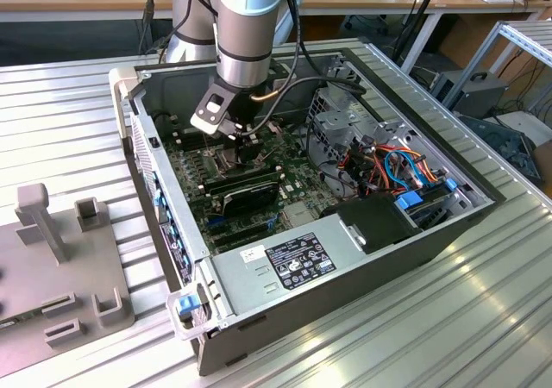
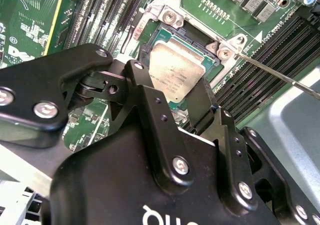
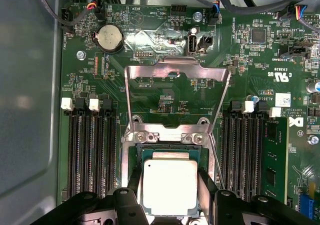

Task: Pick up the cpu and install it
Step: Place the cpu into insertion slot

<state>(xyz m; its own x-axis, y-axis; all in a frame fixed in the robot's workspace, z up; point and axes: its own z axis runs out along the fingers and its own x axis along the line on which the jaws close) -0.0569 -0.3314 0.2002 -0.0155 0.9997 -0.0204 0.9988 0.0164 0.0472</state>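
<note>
While pinching the cpu (image 3: 170, 191) by two opposite edges, the gripper (image 3: 170, 177) sits over the socket (image 3: 170, 154). Beyond it the hinged frame (image 3: 176, 74) stands raised; memory slots (image 3: 90, 155) flank both sides.

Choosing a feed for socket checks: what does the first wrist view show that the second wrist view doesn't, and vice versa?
First wrist view: the raised socket frame and the coin battery. Second wrist view: the gripper, with its black links and screws in full. Both wrist views: the gripper shut on the cpu at the socket, memory slots alongside.
</note>
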